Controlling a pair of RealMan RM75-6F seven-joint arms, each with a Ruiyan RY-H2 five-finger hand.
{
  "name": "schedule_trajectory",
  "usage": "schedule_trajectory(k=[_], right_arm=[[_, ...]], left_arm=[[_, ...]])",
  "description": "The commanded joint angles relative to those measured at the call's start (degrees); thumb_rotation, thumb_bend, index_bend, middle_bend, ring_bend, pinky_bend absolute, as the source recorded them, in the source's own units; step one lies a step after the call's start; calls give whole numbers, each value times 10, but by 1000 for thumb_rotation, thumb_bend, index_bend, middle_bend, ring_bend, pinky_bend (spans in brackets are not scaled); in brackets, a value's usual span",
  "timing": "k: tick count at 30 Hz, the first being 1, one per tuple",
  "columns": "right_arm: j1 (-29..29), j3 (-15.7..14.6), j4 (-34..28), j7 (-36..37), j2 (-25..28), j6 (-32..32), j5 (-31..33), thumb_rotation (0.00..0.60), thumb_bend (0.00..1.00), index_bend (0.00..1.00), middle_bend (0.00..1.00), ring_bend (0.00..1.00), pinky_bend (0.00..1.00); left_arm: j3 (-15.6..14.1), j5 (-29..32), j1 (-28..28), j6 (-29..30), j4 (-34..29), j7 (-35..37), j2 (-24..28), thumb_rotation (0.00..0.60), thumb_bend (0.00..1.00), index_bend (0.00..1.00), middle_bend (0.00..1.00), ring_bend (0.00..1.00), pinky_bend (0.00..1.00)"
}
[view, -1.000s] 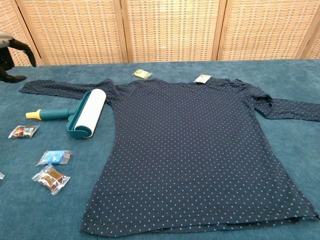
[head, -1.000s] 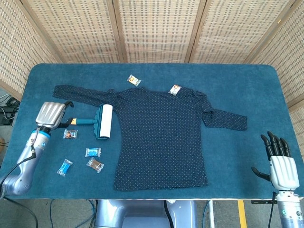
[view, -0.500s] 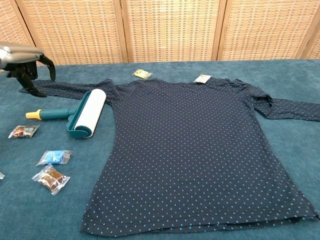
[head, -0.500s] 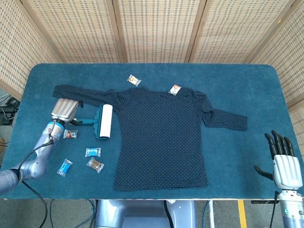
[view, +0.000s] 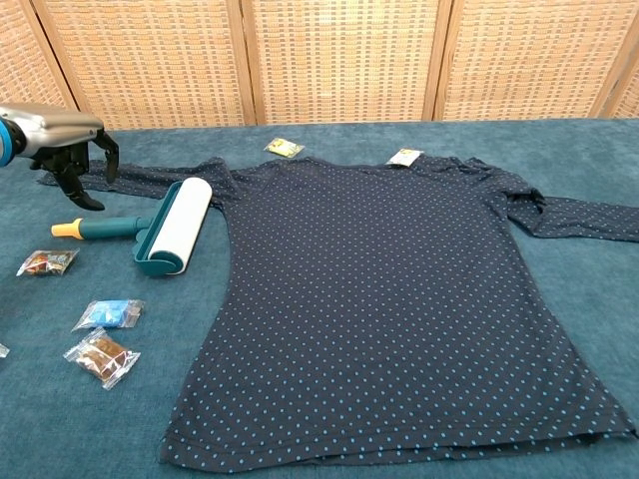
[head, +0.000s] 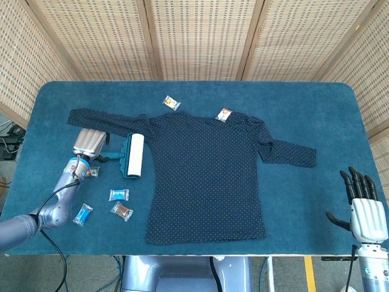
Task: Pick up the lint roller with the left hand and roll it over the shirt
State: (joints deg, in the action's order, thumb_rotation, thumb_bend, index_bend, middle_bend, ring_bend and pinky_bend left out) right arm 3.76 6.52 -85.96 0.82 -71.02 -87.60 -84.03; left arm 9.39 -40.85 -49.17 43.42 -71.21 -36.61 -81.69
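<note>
I have the left robot hand (view: 62, 150) hovering over the handle end of the teal lint roller with its white sticky drum (view: 175, 228), at the left of the chest view. Its dark fingers (view: 82, 185) hang down, spread, holding nothing; they sit just above the roller's yellow-tipped handle, and I cannot tell if they touch it. In the head view the same hand (head: 89, 145) covers the handle, left of centre.

The roller lies flat on the blue carpeted worktop (head: 316, 109), its drum against the left edge of the navy long-sleeved shirt with pale blue dots (view: 379, 299). The shirt is spread flat across the middle of the frame.

My right robot hand (head: 363, 210) sits at the lower right of the head view, fingers apart and straight, grasping nothing, well clear of the shirt.

Small wrapped sweets lie about: a blue one (view: 108, 313) and a brown one (view: 100, 357) below the roller, and two (view: 284, 149) near the collar.
</note>
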Motion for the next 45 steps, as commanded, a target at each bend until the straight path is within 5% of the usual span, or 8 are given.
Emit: schedule_trajectory(k=[1,45], right_arm=[[0,0,0,0,0,0,0,600,115,5,0,0,0],[2,7,22,6,-7,13,23,600,114,5,0,0,0]], left_arm=[[-8,6,-6,-1,15,-4,-11,600,220,441,945,814,731],[-52,11,-32,-64,197,-2,-130,600,236,489,945,814,731]])
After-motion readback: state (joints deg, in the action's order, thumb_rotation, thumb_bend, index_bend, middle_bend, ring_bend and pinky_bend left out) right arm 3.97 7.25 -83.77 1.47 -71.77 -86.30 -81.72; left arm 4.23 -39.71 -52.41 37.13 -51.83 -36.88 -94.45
